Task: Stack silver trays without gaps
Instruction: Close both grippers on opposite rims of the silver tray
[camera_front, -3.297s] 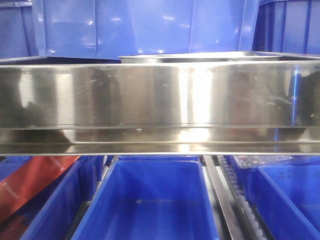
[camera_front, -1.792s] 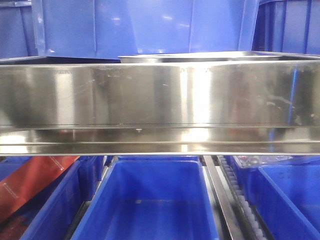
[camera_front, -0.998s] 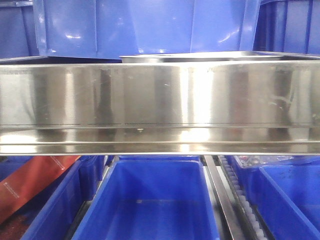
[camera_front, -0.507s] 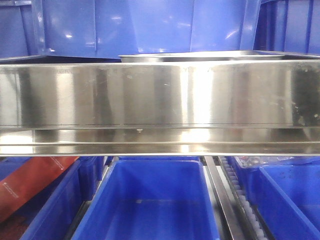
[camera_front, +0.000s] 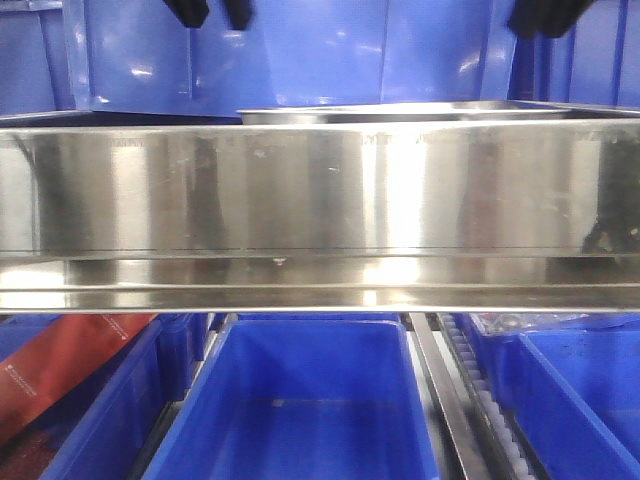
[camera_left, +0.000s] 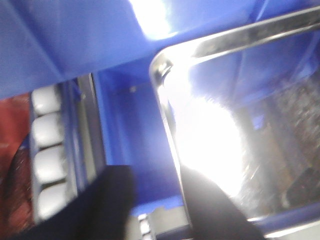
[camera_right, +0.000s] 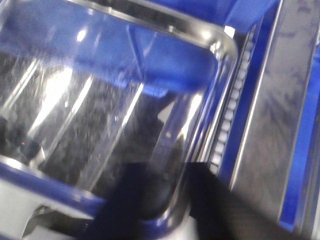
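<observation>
A silver tray (camera_front: 400, 112) lies behind the shelf rail; only its thin rim shows in the front view. The left wrist view shows its mirror-like inside (camera_left: 225, 135) and a rounded corner. My left gripper (camera_left: 157, 200) is open, its black fingers either side of the tray's left rim. The right wrist view shows the tray (camera_right: 100, 90) over a blue bin. My right gripper (camera_right: 182, 200) is open, its fingers straddling the tray's right rim near a corner. Both grippers' tips show at the top of the front view, left gripper (camera_front: 210, 10) and right gripper (camera_front: 545, 12).
A long steel shelf rail (camera_front: 320, 200) spans the front view. Blue bins (camera_front: 300, 400) sit below it and a larger blue bin (camera_front: 300, 50) stands behind the tray. A red packet (camera_front: 60, 370) lies lower left. White roller tracks (camera_left: 47, 150) run beside the bins.
Both grippers' black fingertips have come down into the top of the front view, where none showed before. The tray rim and rail stay put; only reflections shift.
</observation>
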